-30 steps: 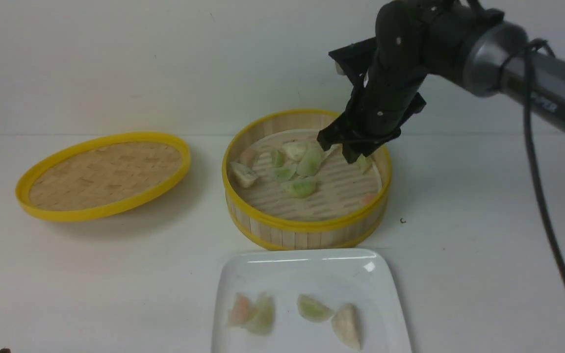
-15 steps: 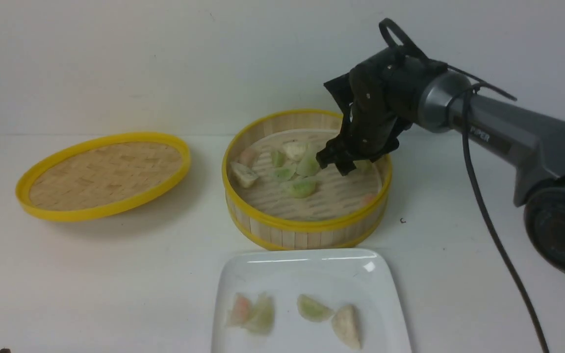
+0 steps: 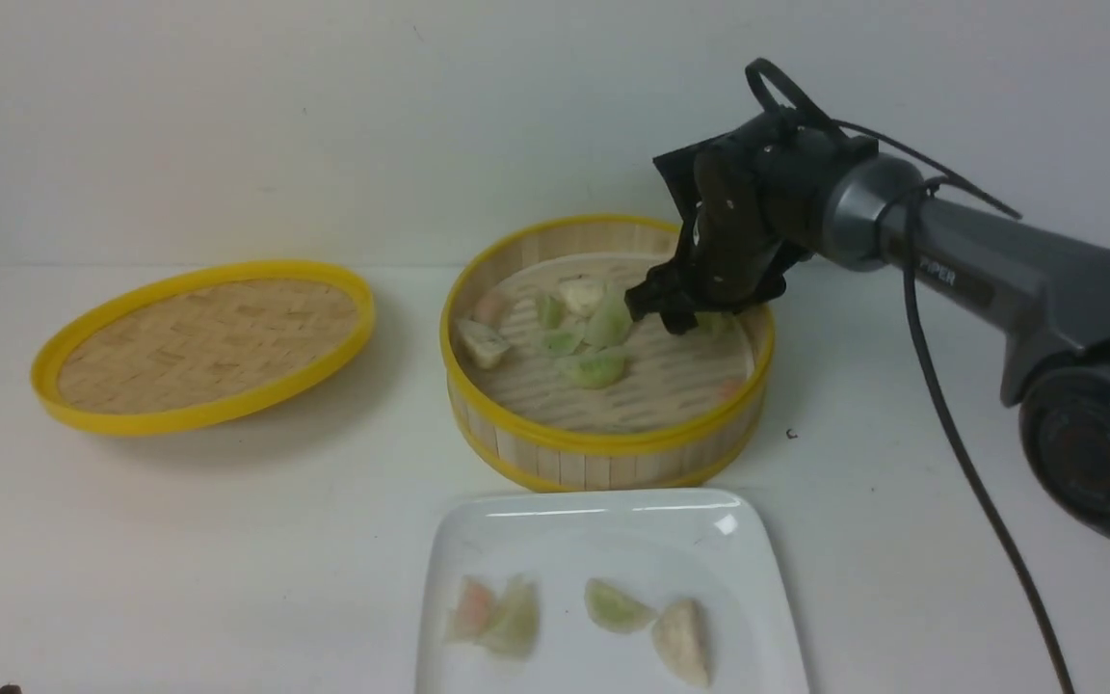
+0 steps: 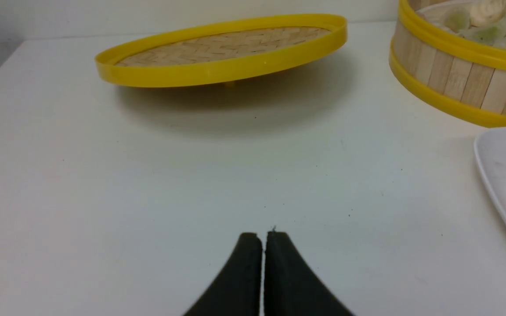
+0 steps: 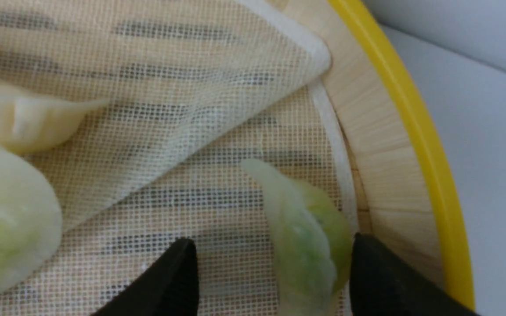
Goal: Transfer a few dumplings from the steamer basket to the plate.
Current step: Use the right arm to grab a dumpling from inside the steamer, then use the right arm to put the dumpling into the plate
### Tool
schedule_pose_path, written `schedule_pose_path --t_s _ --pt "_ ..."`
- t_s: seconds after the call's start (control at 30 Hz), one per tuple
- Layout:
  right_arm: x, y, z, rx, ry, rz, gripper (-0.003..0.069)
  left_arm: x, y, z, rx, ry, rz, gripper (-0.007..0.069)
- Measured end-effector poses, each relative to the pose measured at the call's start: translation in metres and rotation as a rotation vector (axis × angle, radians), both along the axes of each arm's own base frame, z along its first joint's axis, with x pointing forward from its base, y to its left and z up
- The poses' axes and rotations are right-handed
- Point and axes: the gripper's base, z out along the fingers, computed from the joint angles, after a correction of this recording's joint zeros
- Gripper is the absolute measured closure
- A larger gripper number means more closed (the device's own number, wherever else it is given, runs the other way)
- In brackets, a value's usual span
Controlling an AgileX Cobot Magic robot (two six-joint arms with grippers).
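Pale-green, translucent crescent dumpling [image 5: 305, 237] lies on white mesh liner [image 5: 182, 131] hard by the wood-strip wall of the round bamboo steamer basket [image 5: 415, 145], between the wide-spread, empty fingers of the right gripper [image 5: 272, 245]. Best to close gently on its thick middle, keeping the outer finger clear of wall and folded mesh, then lift straight up before crossing to the glossy white square-ish plate [image 3: 613, 525]; the left gripper [image 4: 262, 240] sits pinched together, idle.

Bright; plate [image 3: 555, 540] glare; dumplings [image 3: 515, 622] perhaps blurred.
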Motion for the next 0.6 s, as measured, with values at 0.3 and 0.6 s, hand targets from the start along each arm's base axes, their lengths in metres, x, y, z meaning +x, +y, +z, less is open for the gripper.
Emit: schedule_pose_path --t_s 0.3,0.6 --pt "-0.024 0.008 0.048 -0.031 0.029 0.046 0.0525 0.000 0.000 0.000 0.000 0.000 0.000 0.0631" --pt "-0.110 0.042 0.161 0.079 -0.007 0.232 0.0531 0.000 0.000 0.000 0.000 0.000 0.000 0.0631"
